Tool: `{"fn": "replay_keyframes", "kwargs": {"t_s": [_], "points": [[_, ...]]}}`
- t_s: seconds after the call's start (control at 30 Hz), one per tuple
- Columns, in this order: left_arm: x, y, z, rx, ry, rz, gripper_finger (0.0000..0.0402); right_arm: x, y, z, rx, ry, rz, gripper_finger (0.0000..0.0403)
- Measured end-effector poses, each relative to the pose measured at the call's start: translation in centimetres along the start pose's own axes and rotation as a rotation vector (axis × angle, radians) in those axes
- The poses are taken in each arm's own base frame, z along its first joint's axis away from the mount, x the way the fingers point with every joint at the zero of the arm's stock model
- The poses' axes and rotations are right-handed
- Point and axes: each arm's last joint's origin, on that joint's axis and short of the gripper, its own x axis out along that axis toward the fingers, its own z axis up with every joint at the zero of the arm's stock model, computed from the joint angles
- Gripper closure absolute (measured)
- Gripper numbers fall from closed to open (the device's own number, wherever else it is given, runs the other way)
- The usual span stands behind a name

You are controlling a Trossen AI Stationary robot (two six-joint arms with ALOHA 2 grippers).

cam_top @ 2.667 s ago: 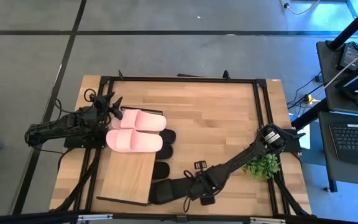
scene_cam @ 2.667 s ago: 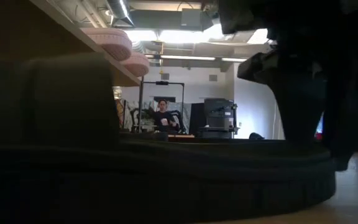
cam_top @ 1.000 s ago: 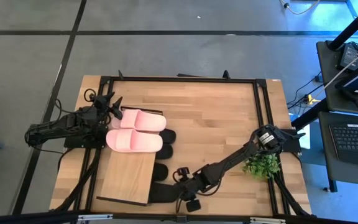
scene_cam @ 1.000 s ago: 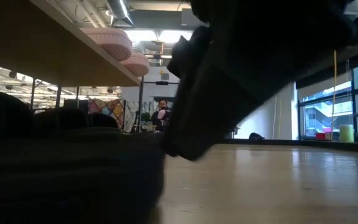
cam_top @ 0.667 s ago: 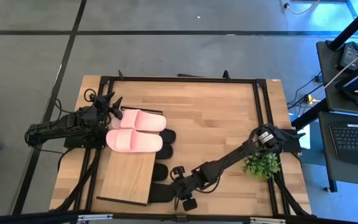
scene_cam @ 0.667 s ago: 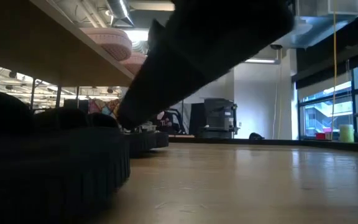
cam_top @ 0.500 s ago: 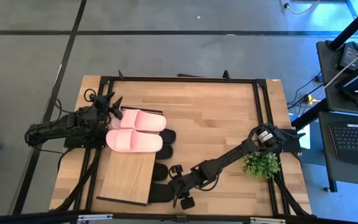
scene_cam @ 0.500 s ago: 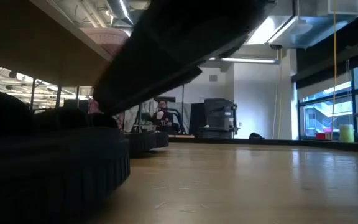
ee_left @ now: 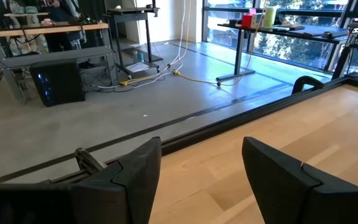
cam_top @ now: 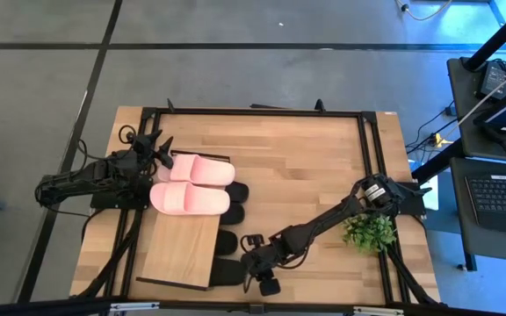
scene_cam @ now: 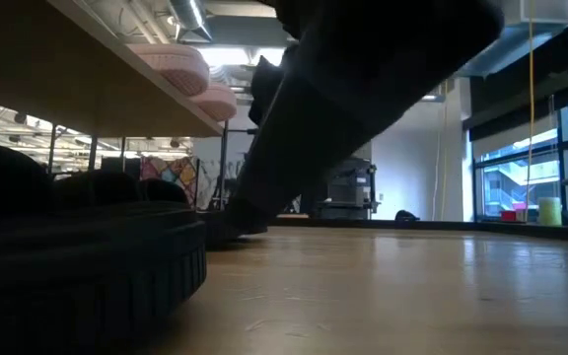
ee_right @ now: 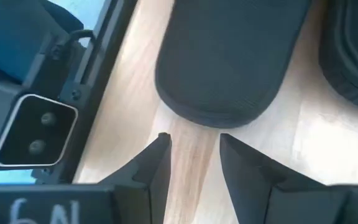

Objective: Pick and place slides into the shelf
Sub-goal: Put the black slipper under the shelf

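With both pink slides (cam_top: 191, 183) atop the shelf (cam_top: 181, 250), black slides (ee_right: 229, 56) remain partly under its top board; right gripper (ee_right: 193, 152) hovers, narrowly parted, empty.

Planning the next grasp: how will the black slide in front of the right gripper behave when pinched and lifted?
The black slide looks thick and foamy, so probably light with some give. Its ribbed surface should resist slipping. It lies flat on the table, unlikely to roll. The right gripper is open, short of it.
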Motion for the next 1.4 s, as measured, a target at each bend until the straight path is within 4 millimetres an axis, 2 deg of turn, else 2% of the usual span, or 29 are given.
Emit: {"fn": "replay_keyframes", "kwargs": {"t_s": [0.37,0.63,1.13,1.4], "points": [[0.0,0.0,0.0,0.0,0.0,0.0,0.0185,1.9,-0.2,-0.2,0.009,-0.034,0.032,0.0264],[0.0,0.0,0.0,0.0,0.0,-0.001,0.0185,1.8,0.0,0.4,-0.045,-0.105,0.049,0.0264],[0.0,0.0,0.0,0.0,0.0,0.0,0.0185,1.6,-1.7,1.3,-0.052,-0.158,0.034,0.0264],[0.0,0.0,0.0,0.0,0.0,0.0,0.0185,1.6,-1.7,1.4,-0.05,-0.162,0.033,0.0264]]}}
